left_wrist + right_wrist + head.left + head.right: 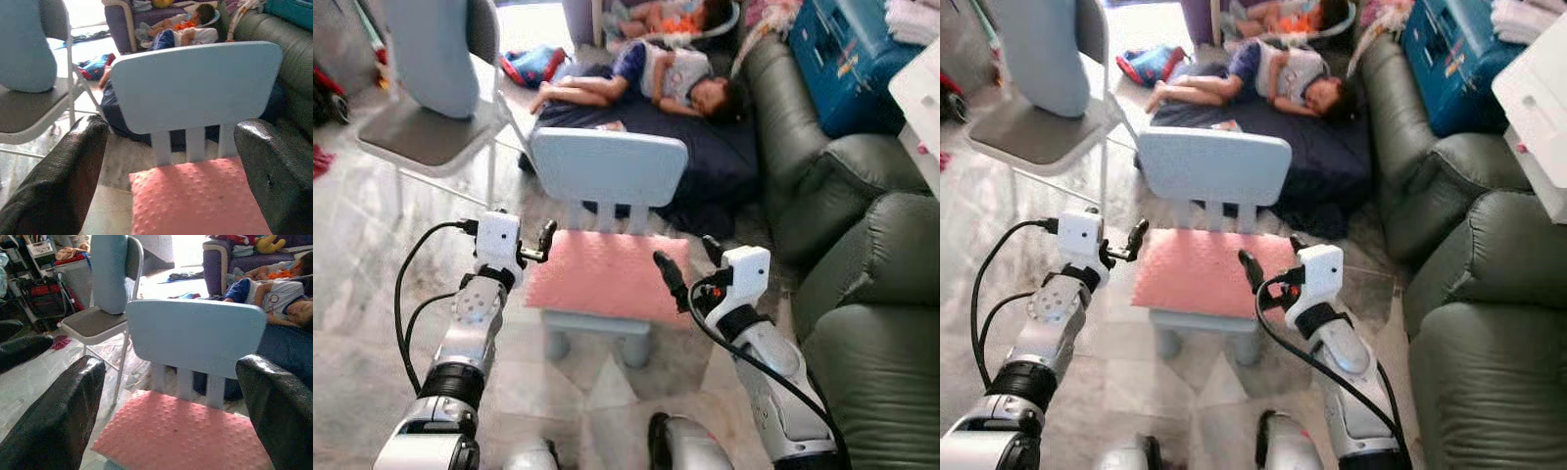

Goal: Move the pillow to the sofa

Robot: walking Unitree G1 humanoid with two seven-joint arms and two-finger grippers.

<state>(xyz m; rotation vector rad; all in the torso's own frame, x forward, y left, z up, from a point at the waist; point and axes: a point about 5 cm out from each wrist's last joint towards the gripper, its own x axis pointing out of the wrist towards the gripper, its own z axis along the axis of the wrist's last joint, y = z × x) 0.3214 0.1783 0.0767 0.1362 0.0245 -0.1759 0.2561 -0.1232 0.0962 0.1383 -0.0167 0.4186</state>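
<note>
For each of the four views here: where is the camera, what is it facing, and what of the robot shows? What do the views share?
Left eye: on the head, looking down at the pink pillow on the small chair; left gripper, right gripper and both arms show.
Right eye: same scene, sofa on the right.
Left wrist: faces the chair back past its two open fingers.
Right wrist: faces the chair back between its open fingers.
Shared: all four show pillow and chair.

The pillow (605, 274) is pink, flat and dimpled, lying level on the seat of a small light-blue chair (610, 166). The dark green sofa (862, 294) stands at its 3 o'clock, apart from it.
</note>
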